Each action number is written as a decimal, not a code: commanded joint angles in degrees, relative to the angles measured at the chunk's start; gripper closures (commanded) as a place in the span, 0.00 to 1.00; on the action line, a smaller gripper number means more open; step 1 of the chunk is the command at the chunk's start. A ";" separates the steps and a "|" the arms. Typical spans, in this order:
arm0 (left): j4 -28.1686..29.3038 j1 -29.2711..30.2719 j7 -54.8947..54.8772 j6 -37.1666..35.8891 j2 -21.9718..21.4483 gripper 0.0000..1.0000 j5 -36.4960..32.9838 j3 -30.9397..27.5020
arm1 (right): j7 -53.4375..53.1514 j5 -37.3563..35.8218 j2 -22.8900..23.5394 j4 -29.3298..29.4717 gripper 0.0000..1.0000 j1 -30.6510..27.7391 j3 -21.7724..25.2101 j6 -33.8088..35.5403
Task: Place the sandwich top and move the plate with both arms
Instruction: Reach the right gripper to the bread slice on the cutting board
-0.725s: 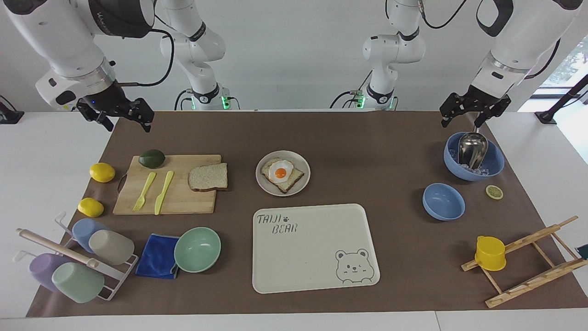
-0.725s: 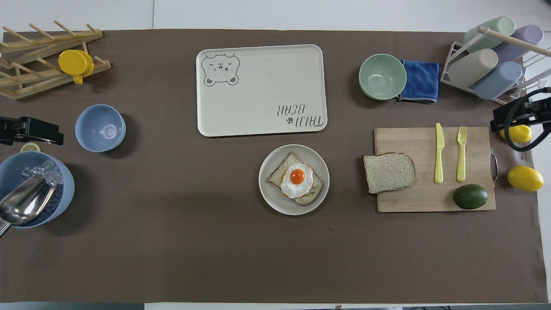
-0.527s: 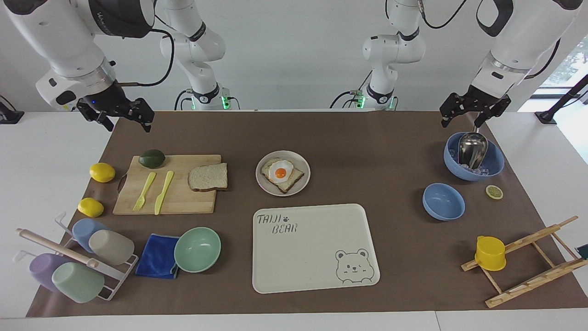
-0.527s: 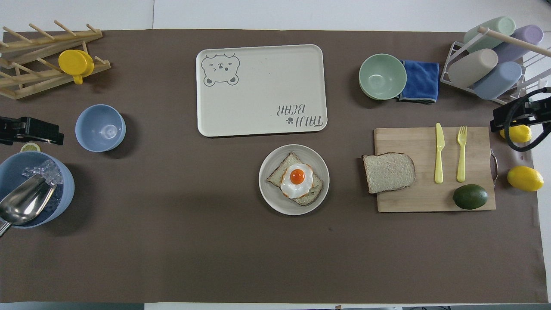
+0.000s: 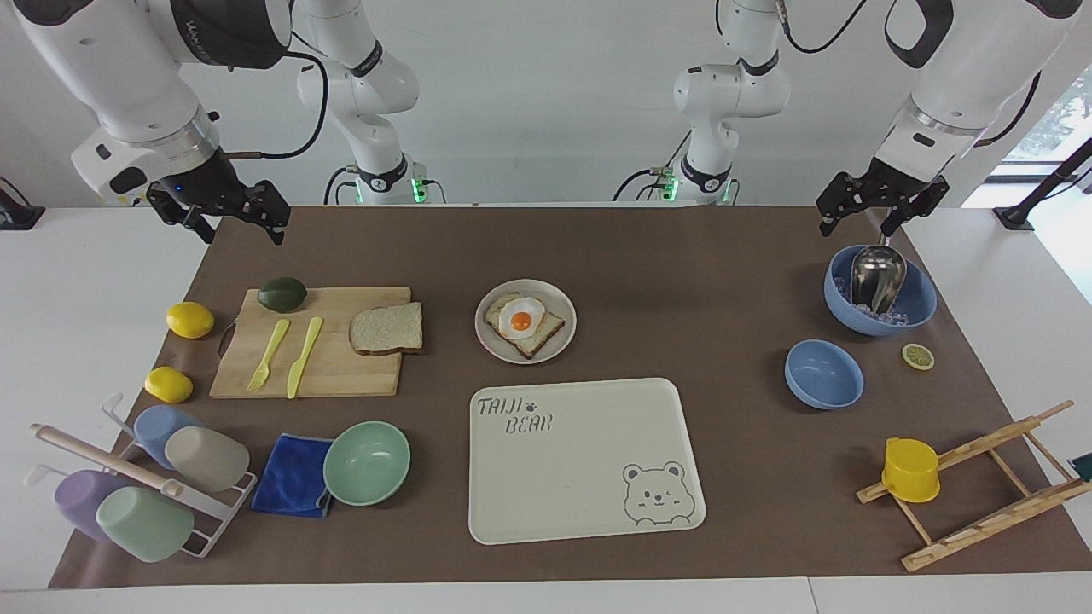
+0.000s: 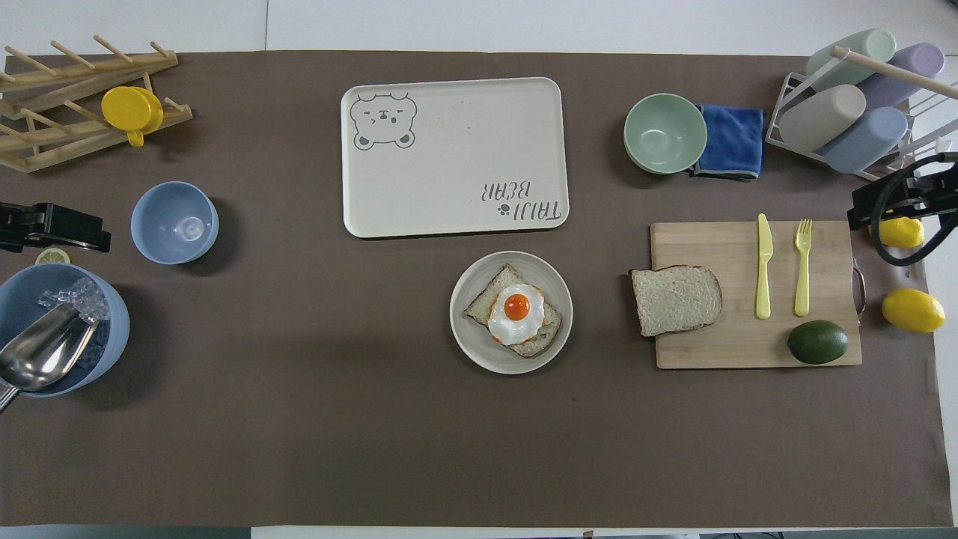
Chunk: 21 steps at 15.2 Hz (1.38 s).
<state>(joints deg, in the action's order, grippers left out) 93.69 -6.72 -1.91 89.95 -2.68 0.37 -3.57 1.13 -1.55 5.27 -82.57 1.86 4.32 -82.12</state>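
Observation:
The sandwich top [image 5: 388, 328], a plain bread slice, lies on the edge of a wooden cutting board [image 5: 341, 375] and also shows in the overhead view [image 6: 676, 299]. The plate [image 5: 490, 341] stands mid-table beside the board and carries a toasted slice with a fried egg [image 5: 522, 322]; the plate shows from above too [image 6: 479, 348]. My right gripper [image 5: 226, 217] hangs open and empty in the air over the mat's edge at the right arm's end, apart from the board. My left gripper [image 5: 879, 213] hangs open and empty high above the table beside the ice bowl [image 5: 917, 298].
A cream bear tray [image 5: 580, 477] lies farther from the robots than the plate. The board also holds a green avocado [image 5: 282, 294], a yellow fork and a knife. Two lemons, a cup rack, a blue cloth and a mint bowl [image 5: 367, 463] are nearby. A blue bowl [image 5: 823, 373] is at the left arm's end.
My right gripper has shifted slightly toward the table's middle. The left arm and all objects have not moved.

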 commanded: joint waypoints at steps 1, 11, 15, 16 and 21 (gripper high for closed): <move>0.97 -0.75 -0.46 -0.31 -0.93 0.00 -0.81 -0.65 | 4.03 0.84 -0.78 -0.75 0.00 -0.46 -0.45 0.82; 0.97 -0.75 -0.46 -0.31 -0.93 0.00 -0.81 -0.65 | -6.30 -13.92 7.03 -10.12 0.00 8.59 -9.07 -12.23; 0.97 -0.75 -0.46 -0.31 -0.93 0.00 -0.81 -0.65 | -17.45 -14.10 7.73 -22.28 0.00 10.78 -10.47 -24.04; 0.97 -0.75 -0.46 -0.31 -0.93 0.00 -0.81 -0.65 | -18.78 -14.10 9.22 -22.29 0.00 11.14 -10.48 -24.31; 0.97 -0.75 -0.46 -0.31 -0.93 0.00 -0.81 -0.65 | -19.50 -15.58 8.62 -27.37 0.00 14.04 -10.56 -24.84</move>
<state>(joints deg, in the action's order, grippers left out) 93.69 -6.72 -1.91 89.95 -2.68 0.37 -3.57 -16.86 -14.97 15.76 -106.11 15.35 -5.82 -105.63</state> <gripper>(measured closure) 0.000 0.000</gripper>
